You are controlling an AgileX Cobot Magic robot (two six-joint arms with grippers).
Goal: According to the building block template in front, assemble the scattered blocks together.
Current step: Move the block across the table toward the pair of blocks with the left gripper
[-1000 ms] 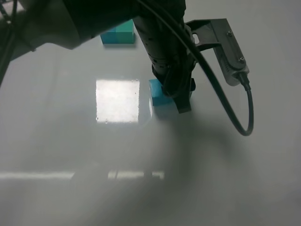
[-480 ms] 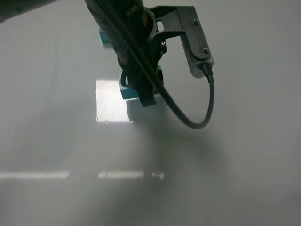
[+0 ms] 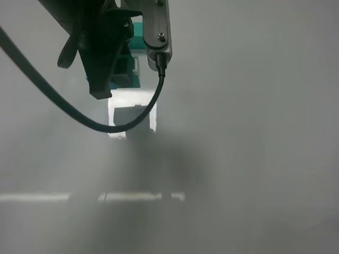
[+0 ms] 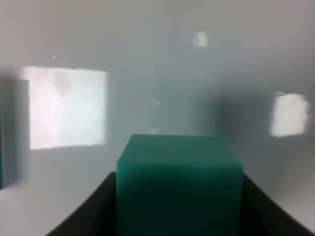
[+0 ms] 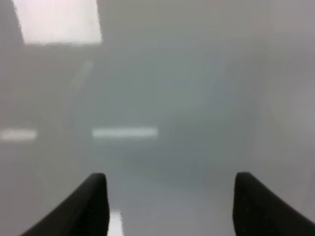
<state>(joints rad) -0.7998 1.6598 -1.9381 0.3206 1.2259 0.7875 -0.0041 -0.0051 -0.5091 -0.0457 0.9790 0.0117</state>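
Note:
In the left wrist view my left gripper [image 4: 179, 211] is shut on a sea-green cube [image 4: 179, 182], one of the scattered blocks, held over the white table. A thin teal sliver shows at that view's edge [image 4: 2, 169]; I cannot tell what it is. In the exterior view the left gripper [image 3: 106, 79] hangs at the back left and hides most of the blocks. A teal-green patch [image 3: 130, 78] shows beside its fingers. The green end of the building block template [image 3: 137, 30] peeks out behind the arm. My right gripper [image 5: 170, 206] is open and empty over bare table.
The left wrist camera mount [image 3: 156, 26] and a black cable loop [image 3: 100, 126] hang over the bright square glare [image 3: 132, 114] on the glossy white table. The right arm is out of the exterior view.
My left arm has swept from the middle to the back left, and the cube at its fingers moved with it. It now covers the template area.

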